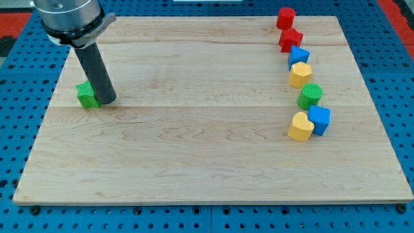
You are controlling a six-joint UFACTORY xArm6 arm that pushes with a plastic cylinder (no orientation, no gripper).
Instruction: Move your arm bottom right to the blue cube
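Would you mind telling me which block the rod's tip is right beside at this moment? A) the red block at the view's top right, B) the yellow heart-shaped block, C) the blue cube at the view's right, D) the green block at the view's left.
D: my tip sits against the right side of the green block at the view's left, far from the blue cube.

I see a pale wood board (pixel 194 155) on a blue pegboard bench (pixel 19 97) w/ even overhead light, no shadows

No text, label, brand, number or sign can be read anywhere in this view.
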